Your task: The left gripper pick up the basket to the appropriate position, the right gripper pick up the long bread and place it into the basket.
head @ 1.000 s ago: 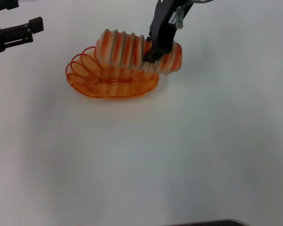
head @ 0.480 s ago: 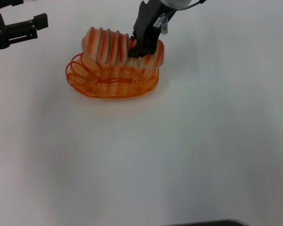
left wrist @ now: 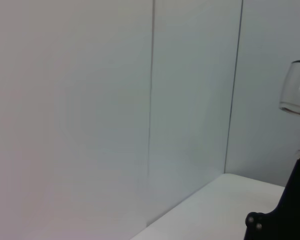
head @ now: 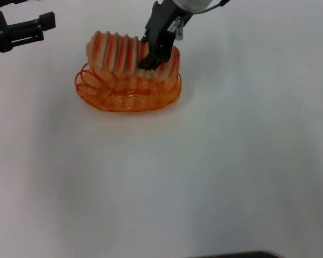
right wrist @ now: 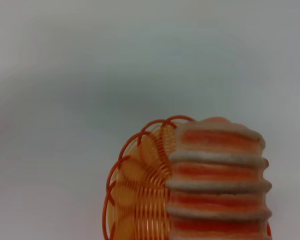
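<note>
The right gripper [head: 149, 60] is clamped on the long bread [head: 130, 54], its 2 fingers pinching the striped loaf near its right end and holding it just above the far rim of the orange wire basket [head: 127, 95], which sits on the white table [head: 204, 172]. The left gripper [head: 19, 31] hovers at the far left, its fingers apart and holding nothing

No text, label, brand, number or sign can be read on anything in these views.
</note>
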